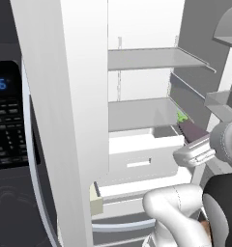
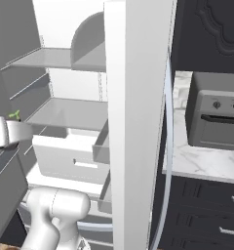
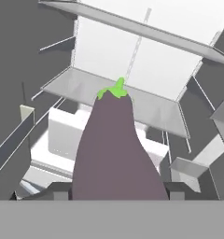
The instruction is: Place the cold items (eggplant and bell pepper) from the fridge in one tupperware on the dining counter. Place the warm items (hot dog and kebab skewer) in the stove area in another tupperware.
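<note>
A dark purple eggplant (image 3: 116,149) with a green stem runs up the middle of the hand view, between the two dark fingertips (image 3: 58,190). My gripper (image 3: 116,189) is shut on it, in the air in front of the open fridge. From the left base view, the eggplant (image 1: 191,129) sticks out of the white hand toward the middle shelf (image 1: 137,113), and the gripper (image 1: 189,139) sits just below the shelf's right end. In the right base view, its green stem (image 2: 13,115) shows at the far left. The bell pepper, hot dog, kebab skewer and tupperware are out of view.
The fridge holds two grey shelves and a white drawer (image 1: 142,157) below them. Its open white doors stand on the left and right. A microwave panel (image 1: 7,120) is further left. A toaster oven (image 2: 216,117) sits on a marble counter to the right, above dark drawers.
</note>
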You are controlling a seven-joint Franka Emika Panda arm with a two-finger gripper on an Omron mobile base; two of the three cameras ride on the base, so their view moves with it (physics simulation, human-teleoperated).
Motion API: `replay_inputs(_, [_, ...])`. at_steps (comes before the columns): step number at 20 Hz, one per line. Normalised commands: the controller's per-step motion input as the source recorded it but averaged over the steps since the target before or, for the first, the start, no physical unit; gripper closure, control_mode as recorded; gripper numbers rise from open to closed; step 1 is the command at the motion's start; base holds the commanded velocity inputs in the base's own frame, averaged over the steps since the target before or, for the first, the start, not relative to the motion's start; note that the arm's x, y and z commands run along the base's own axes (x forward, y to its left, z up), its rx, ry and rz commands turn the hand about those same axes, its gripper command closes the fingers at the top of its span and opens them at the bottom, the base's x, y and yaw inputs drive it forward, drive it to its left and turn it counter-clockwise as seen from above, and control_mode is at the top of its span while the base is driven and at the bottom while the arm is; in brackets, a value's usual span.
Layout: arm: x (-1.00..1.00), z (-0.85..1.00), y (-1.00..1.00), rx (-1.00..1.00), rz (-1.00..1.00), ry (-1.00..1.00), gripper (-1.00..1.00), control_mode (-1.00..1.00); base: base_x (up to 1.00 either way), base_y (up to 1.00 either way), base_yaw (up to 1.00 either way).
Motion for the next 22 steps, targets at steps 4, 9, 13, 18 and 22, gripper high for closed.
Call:
replay_inputs(4, [-0.16,-0.08,0.0,0.0,-0.03,0.01,1.0,1.0,-0.17,0.0,-0.01])
replay_inputs(9, [0.0,0.0,0.0,0.0,0.0,0.0,1.0,1.0,-0.98,0.01,-0.03])
replay_inputs(13, [0.0,0.0,0.0,0.0,0.0,0.0,1.0,1.0,-1.0,0.0,-0.05])
replay_inputs(18, [0.0,0.0,0.0,0.0,0.0,0.0,1.0,1.0,-1.0,0.02,-0.06])
replay_inputs(22, [0.0,0.0,0.0,0.0,0.0,0.0,1.0,1.0,-1.0,0.03,-0.07])
